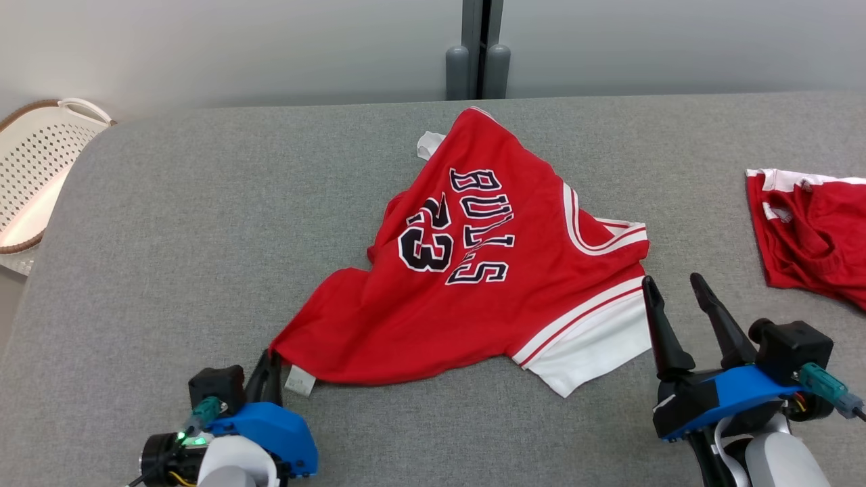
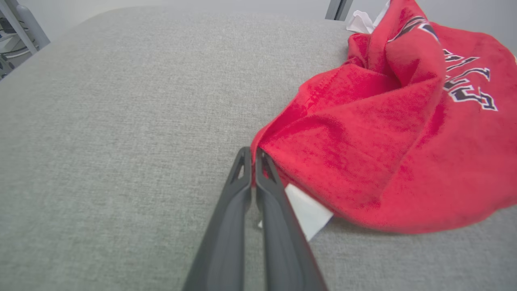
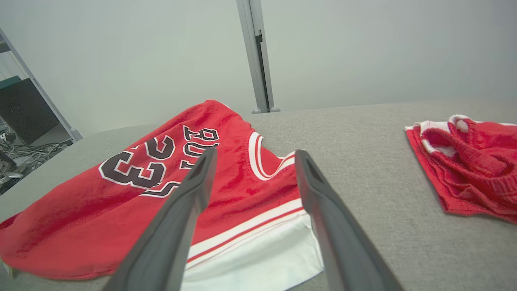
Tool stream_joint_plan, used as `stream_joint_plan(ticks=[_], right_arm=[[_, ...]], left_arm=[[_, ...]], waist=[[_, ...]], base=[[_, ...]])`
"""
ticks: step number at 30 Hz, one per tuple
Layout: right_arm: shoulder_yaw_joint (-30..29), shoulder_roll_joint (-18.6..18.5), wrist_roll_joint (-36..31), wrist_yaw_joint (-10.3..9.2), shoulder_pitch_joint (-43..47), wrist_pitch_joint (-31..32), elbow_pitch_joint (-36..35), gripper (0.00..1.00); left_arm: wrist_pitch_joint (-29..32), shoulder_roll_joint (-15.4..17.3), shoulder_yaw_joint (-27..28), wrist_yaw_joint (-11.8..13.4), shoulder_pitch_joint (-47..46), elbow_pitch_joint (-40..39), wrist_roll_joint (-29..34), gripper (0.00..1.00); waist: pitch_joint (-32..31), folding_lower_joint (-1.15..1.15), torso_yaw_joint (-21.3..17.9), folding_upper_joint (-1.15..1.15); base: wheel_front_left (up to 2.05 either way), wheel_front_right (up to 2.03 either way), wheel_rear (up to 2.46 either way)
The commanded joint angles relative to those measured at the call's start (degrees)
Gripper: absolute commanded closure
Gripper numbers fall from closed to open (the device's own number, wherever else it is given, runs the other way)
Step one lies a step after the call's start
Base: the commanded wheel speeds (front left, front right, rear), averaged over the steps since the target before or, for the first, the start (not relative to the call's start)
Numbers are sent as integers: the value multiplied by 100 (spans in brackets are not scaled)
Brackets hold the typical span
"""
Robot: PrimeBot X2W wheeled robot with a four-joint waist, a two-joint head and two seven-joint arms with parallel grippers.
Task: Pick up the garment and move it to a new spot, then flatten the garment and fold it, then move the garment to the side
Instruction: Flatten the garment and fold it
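Grey soft worktop (image 1: 169, 223) runs under everything, with a pale wall behind it. The red garment (image 1: 473, 284), a shirt with "BULLS" and "23" on it, lies in a wrinkly heap. It reaches from the left claw across to the right claw. The left claw (image 1: 270, 357) is pinched tight on the shirt's near corner, just beside a small white tag (image 1: 300, 380). The right claw (image 1: 673, 281) is spread wide and holds nothing. Its tips sit just beside the shirt's white hem. Out past the right claw, well apart, lies another red cloth (image 1: 812, 237), all bunched up.

I think the job is near its start. One corner is grabbed, but the shirt lies down on the worktop. It is not flat, not folded, and not put to the side. The right claw likely needs a corner too.

A white basket (image 1: 40, 162) with little holes stands far out beyond the left claw, past the worktop's edge. Part of it shows, and I cannot tell if anything is inside.
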Motion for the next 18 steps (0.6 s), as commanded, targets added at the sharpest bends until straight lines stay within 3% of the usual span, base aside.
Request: stream_joint_plan(ticks=[1, 7, 11, 12, 13, 14, 18], right_arm=[[-87, 16, -49, 3, 112, -37, -16, 0], [-386, 39, -106, 3, 233, -94, 6, 0], [-530, 54, -97, 3, 326, -150, 64, 0], [-569, 58, -103, 3, 331, -172, 76, 0], [-603, 58, -110, 3, 341, -193, 93, 0], [-626, 61, -113, 3, 359, -206, 113, 0], [-738, 67, -74, 3, 428, -298, 177, 0]], left_arm=[[-105, 96, 75, 78, -132, -32, 14, 100], [-339, 353, 385, 262, -185, -102, -113, 100], [-311, 355, 491, 201, -62, 6, -273, 97], [-304, 325, 505, 165, -39, 31, -331, 76], [-318, 296, 527, 126, -25, 57, -392, 19], [-343, 281, 542, 99, -16, 75, -430, 0], [-489, 248, 625, 22, -1, 22, -504, 0]], waist=[[-1, 0, 7, 0], [2, 0, -18, 0], [3, 0, -54, 0], [1, 0, -62, 0], [-3, 0, -71, 0], [-9, 0, -79, 0], [-42, 0, -102, 0]], base=[[0, 0, 0], [0, 0, 0], [0, 0, 0], [0, 0, 0], [0, 0, 0], [0, 0, 0], [0, 0, 0]])
